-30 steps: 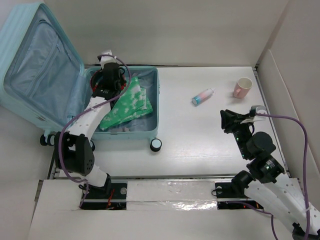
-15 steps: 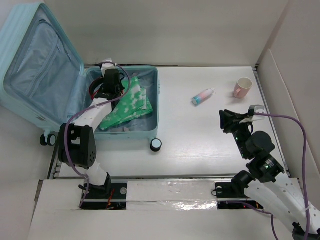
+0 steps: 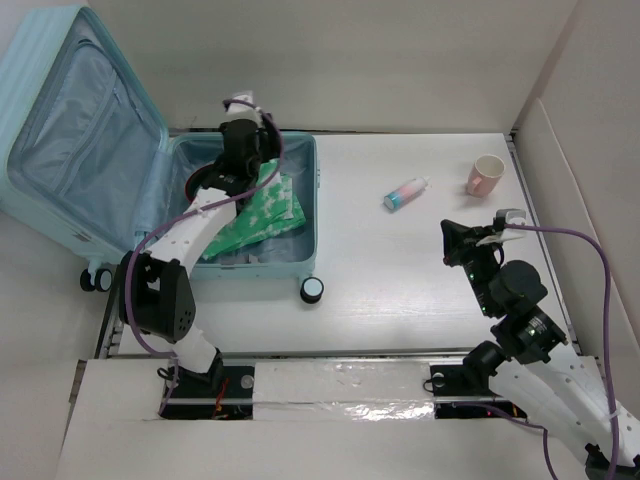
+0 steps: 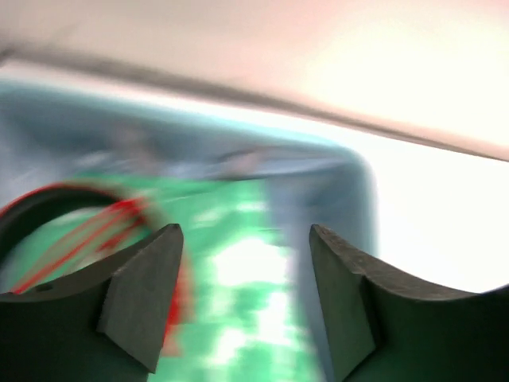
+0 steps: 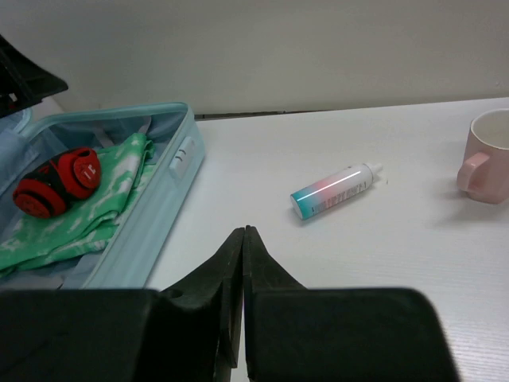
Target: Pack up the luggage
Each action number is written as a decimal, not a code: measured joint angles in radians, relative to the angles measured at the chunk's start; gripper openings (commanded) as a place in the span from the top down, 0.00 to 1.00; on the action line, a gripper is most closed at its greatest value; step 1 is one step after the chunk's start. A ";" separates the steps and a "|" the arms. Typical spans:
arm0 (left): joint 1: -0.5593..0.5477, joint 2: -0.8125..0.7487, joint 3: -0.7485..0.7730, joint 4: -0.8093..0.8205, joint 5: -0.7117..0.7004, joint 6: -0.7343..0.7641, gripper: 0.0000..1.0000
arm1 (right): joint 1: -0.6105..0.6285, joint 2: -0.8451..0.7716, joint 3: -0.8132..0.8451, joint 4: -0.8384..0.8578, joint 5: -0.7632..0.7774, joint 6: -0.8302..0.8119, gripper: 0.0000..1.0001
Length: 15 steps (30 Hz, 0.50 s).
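The suitcase [image 3: 70, 140] is lying open at the upper left. It is looking rigid, bulky and smooth, likely best pushed at its raised rim. The left claw [image 4: 245, 239] is hovering spread above it, while the right claw [image 5: 242, 235] is sitting pressed together.

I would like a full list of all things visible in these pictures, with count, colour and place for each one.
luggage: one, pale aqua, open at the table's left end
cloth: one, green and white, inside the luggage
headphones: one pair, red and black, on the cloth
bottle: one, white, pink and teal, lying on the table
mug: one, pink, upright at the far right
table: one, white
left gripper: black, open, over the luggage
right gripper: black, shut, over the table
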 measured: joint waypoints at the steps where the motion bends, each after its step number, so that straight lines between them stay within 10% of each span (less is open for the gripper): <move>1: -0.041 -0.010 0.014 0.010 0.020 0.009 0.45 | 0.000 -0.001 0.000 0.000 0.000 -0.001 1.00; 7: -0.329 0.088 0.239 0.044 0.176 0.095 0.22 | 0.000 -0.053 -0.002 0.002 0.018 0.006 1.00; 15: -0.468 0.642 0.824 -0.101 0.297 0.151 0.07 | 0.000 -0.073 -0.007 0.003 0.053 0.018 0.87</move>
